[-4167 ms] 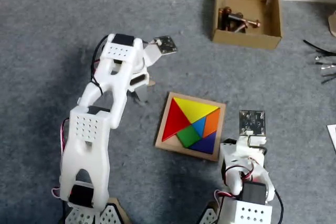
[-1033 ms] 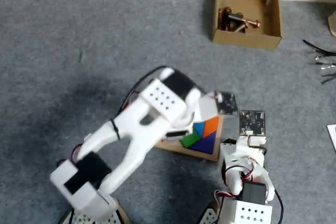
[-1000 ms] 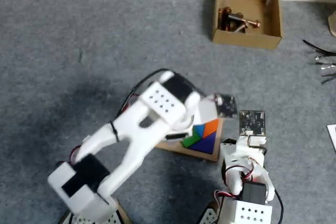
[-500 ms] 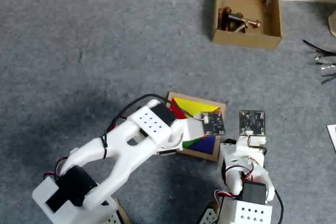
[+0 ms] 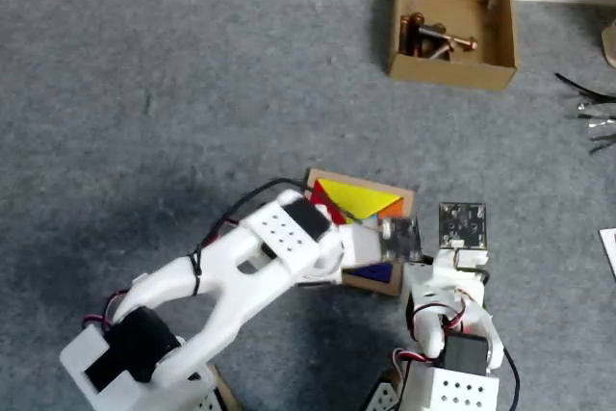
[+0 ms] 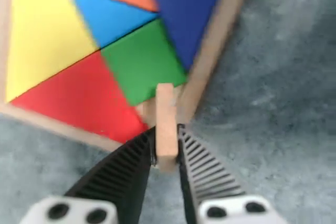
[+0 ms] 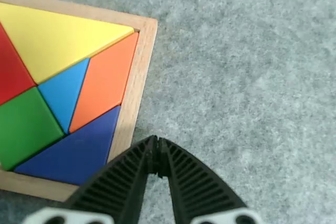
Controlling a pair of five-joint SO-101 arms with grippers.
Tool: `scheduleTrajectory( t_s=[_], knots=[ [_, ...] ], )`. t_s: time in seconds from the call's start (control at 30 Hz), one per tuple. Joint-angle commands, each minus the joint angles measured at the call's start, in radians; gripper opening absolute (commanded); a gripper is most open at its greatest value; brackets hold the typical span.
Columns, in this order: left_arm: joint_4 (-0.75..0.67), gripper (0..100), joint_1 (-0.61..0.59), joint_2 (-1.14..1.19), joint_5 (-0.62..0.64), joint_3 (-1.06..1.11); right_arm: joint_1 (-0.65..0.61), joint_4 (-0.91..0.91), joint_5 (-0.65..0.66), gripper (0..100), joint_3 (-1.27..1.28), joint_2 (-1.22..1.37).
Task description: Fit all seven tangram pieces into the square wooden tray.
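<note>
Lower the plain wooden piece (image 6: 166,114) into the gap at the wooden tray's (image 6: 212,40) corner, between the red triangle (image 6: 79,98) and green square (image 6: 142,61). It seems to stand on edge, so tip it flat first. Your left gripper (image 6: 167,148) clamps it, arm stretched low across the tray. The right gripper (image 7: 156,156) is closed, empty, beside the tray's edge.

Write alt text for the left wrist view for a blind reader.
The left gripper has its jaws shut on a pale wooden piece, held on edge over a gap in the wooden tray, beside the red piece and green piece.
</note>
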Motion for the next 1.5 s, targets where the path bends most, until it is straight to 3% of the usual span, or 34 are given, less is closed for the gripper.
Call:
scheduleTrajectory(
  t_s=[0.0,0.37,1.47],
  knots=[
    [-0.011,4,0.031,-0.048,-0.06,0.015,0.012,0.004,0.011,1.1,0.105,-0.012],
    [-0.011,7,-0.038,-0.05,-0.227,0.008,0.012,0.004,0.011,1.1,0.105,-0.012],
    [-0.057,8,-0.059,-0.058,-0.229,-0.008,0.012,0.004,0.011,1.1,0.105,-0.012]
  ],
)
